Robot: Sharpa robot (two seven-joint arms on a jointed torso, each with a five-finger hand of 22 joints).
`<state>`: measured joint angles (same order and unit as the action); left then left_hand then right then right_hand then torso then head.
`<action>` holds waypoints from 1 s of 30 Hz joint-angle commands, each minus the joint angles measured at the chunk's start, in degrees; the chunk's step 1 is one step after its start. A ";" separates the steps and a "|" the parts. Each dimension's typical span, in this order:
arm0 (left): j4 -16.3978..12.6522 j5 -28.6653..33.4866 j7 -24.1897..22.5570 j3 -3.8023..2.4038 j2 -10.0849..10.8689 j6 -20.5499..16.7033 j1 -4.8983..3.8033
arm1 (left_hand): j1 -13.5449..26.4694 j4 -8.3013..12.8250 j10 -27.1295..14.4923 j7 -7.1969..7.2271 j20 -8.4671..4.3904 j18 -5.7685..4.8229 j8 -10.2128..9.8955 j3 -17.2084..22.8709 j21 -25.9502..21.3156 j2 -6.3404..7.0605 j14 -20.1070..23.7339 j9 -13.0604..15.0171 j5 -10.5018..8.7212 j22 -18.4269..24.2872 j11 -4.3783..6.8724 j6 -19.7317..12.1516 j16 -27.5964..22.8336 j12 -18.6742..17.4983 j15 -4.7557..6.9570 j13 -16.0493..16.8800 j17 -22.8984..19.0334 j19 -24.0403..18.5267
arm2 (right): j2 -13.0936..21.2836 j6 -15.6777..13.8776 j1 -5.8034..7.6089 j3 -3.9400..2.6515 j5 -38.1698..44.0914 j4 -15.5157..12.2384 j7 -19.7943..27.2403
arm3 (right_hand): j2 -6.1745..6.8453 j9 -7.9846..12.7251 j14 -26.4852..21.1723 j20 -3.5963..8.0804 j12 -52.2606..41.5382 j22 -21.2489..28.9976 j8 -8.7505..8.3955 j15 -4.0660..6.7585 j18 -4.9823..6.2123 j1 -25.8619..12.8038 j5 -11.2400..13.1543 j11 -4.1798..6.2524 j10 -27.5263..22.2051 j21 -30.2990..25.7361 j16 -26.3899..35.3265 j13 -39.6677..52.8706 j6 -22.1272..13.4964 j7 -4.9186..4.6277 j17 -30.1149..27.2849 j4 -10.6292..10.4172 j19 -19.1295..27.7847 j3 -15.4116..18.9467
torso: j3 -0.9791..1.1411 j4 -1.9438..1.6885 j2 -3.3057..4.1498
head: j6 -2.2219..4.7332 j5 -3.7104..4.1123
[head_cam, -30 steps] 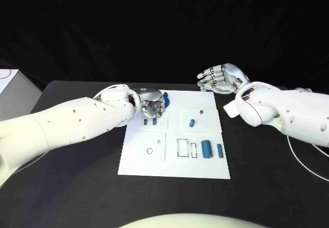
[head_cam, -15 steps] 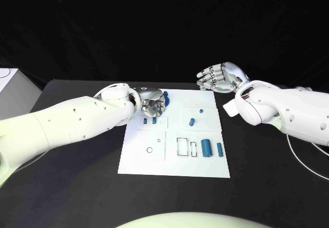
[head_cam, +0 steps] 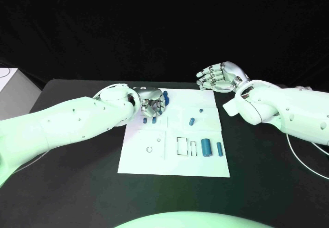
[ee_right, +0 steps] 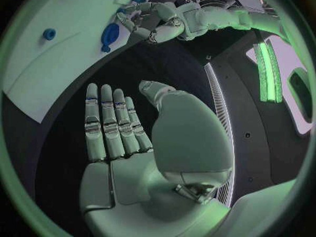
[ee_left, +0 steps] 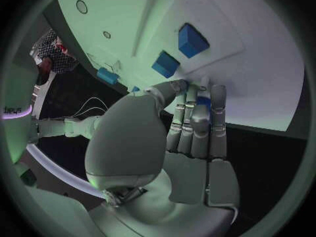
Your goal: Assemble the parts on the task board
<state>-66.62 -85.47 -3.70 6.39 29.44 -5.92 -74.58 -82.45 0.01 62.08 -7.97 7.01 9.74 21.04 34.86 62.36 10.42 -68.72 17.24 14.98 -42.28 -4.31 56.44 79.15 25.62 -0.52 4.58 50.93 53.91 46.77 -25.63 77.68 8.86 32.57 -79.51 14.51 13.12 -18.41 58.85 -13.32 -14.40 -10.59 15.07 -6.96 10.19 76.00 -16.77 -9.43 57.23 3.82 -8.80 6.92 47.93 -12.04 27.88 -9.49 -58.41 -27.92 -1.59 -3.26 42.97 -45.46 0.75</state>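
We see the flat white rectangular task board (head_cam: 137,161) lying in the middle of the black table (head_cam: 75,190). Our left hand (head_cam: 153,105) sits over the board's far left corner. In the left wrist view its fingers (ee_left: 197,121) lie close together and curl down around a small blue part (ee_left: 205,102); the head view shows that same part (head_cam: 165,99) at the fingertips, on the hand's near side. We cannot tell how firmly it is pinched, but the fingers are closed on it.

Just in front of this hand two short blue pegs (head_cam: 149,121) stand in the board, seen as two blue blocks (ee_left: 178,51) from the left wrist. Further right are a tiny blue stud (head_cam: 201,110) and a small blue cylinder (head_cam: 192,122). Along the near right part lie a thick blue cylinder (head_cam: 206,148) and a thinner blue rod (head_cam: 220,149), beside a rectangular outlined slot (head_cam: 183,147).

Our right hand (head_cam: 218,78) hovers beyond the board's far right corner, over bare table. It holds nothing, with fingers (ee_right: 108,124) straight, side by side, and the thumb apart.
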 commanded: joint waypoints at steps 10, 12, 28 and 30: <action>-4.05 5.12 -2.14 -1.63 3.59 -3.24 0.26 | 1.78 0.05 0.94 -0.24 -0.15 0.82 -1.11 -0.49 0.26 0.13 -0.69 0.16 0.10 -0.12 -0.25 0.55 0.50 -2.06 -0.30 0.13 -0.15 -0.20 | 0.27 0.94 -0.05 -0.02 -0.09 -0.08 0.20 | -0.20 0.08 -0.37 -0.13 0.12 0.14 -0.25 -0.19 0.35 -0.50 -0.21 -0.08 -0.36 -0.25 0.34 -0.11 -0.33 -0.72 -0.10 0.43 0.40 0.01 | -0.02 -0.09 -0.11 | -0.02 0.22; -4.83 5.75 -2.04 -2.01 4.35 -2.78 0.24 | 1.88 0.02 0.98 -0.23 -0.13 0.82 -1.15 -0.55 0.23 0.16 -0.66 0.18 0.11 -0.10 -0.24 0.58 0.49 -2.17 -0.31 0.14 -0.22 -0.22 | 0.33 0.95 -0.06 -0.02 -0.09 -0.08 0.19 | -0.20 0.08 -0.37 -0.13 0.12 0.14 -0.25 -0.19 0.35 -0.50 -0.21 -0.08 -0.36 -0.25 0.34 -0.11 -0.33 -0.72 -0.10 0.43 0.40 0.01 | -0.02 -0.14 -0.12 | -0.06 0.24; -6.89 7.06 -0.84 -3.37 9.30 0.83 0.20 | 2.10 -0.03 1.09 -0.19 -0.10 0.83 -1.24 -0.69 0.14 0.23 -0.56 0.23 0.11 -0.05 -0.22 0.64 0.47 -2.45 -0.32 0.17 -0.43 -0.27 | 0.63 0.97 -0.37 -0.02 -0.08 -0.03 0.17 | -0.24 0.09 -0.38 -0.16 0.12 0.31 -0.24 -0.22 0.36 -0.44 -0.25 -0.09 -0.40 -0.25 0.43 -0.24 -0.32 -0.72 -0.21 0.51 0.45 -0.03 | -0.01 -0.29 -0.16 | -0.22 -0.04; -6.64 6.81 -0.70 -3.37 9.25 1.08 0.21 | 2.10 -0.03 1.10 -0.18 -0.10 0.83 -1.25 -0.69 0.13 0.20 -0.56 0.24 0.11 -0.04 -0.22 0.65 0.47 -2.48 -0.32 0.18 -0.44 -0.28 | 0.62 0.96 -0.39 -0.02 -0.07 -0.04 0.19 | -0.24 0.09 -0.38 -0.16 0.12 0.31 -0.24 -0.22 0.36 -0.44 -0.25 -0.09 -0.40 -0.25 0.43 -0.24 -0.32 -0.72 -0.21 0.51 0.45 -0.03 | -0.02 -0.25 -0.14 | -0.20 -0.09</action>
<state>-73.39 -79.04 -4.58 3.06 38.81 -6.86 -74.36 -81.00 -0.01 62.79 -8.28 6.96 9.74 20.04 34.52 62.35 10.67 -68.92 17.43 14.98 -42.36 -4.40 56.75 79.43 23.50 -0.73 4.77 50.57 53.85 47.36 -25.25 77.32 8.86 32.55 -79.50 14.42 13.12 -18.37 58.64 -13.53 -14.40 -10.32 15.07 -7.17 10.19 76.00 -16.77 -9.43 57.23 3.82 -8.57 6.73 47.93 -12.03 27.72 -9.33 -58.21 -28.09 -1.62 -3.56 42.82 -45.65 0.73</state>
